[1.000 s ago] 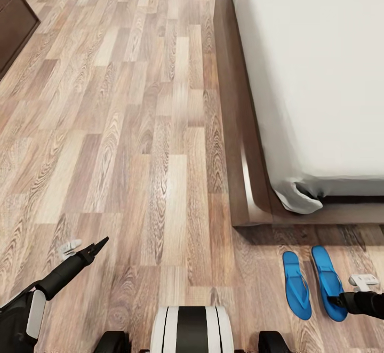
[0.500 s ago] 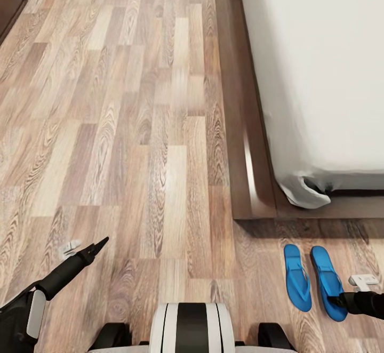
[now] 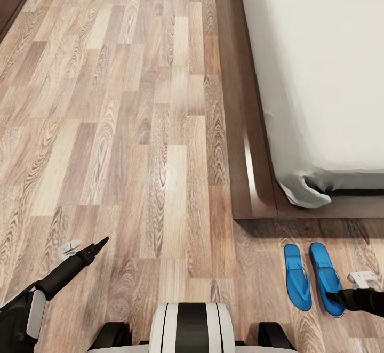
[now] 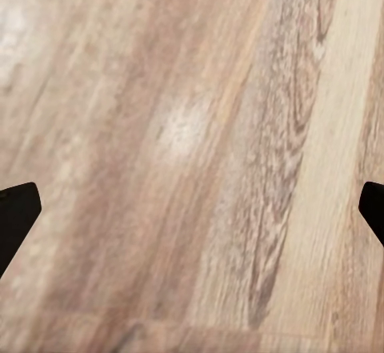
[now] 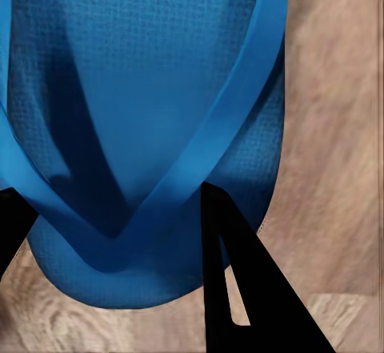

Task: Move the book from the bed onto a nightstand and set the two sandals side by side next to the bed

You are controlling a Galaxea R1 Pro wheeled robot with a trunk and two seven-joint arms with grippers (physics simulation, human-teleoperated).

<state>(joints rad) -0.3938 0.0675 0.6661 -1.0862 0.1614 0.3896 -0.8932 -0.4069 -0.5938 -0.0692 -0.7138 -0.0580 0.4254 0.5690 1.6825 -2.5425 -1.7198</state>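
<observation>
Grey-brown wood planks are covering the floor (image 3: 133, 129) across the head view, with a dark brown piece of furniture (image 3: 8, 1) poking in at the upper left corner. Low at the left, the left gripper (image 3: 85, 249) is hovering over bare boards, well apart from everything else; in the left wrist view its dark fingertips (image 4: 16, 217) are sitting at the two edges of the picture with only flooring between them, so its jaws are standing wide and carrying nothing. At the bottom centre, the robot's white and black trunk (image 3: 192, 329) is showing. Further right, the bed (image 3: 240, 129) is running up the picture, its dark brown frame bordering a pale grey-white mattress (image 3: 320, 75) whose near corner is bunching up. Just past the foot of the frame, the two sandals (image 3: 296, 277) are lying side by side on the floor, bright blue, nearly parallel, close together. The right gripper (image 3: 341, 295) is reaching in from the right edge and resting at the right-hand sandal (image 3: 322, 273). In the right wrist view, its black fingers (image 5: 240, 289) are straddling the blue strap (image 5: 200, 161); whether they are pinching it I cannot tell.
</observation>
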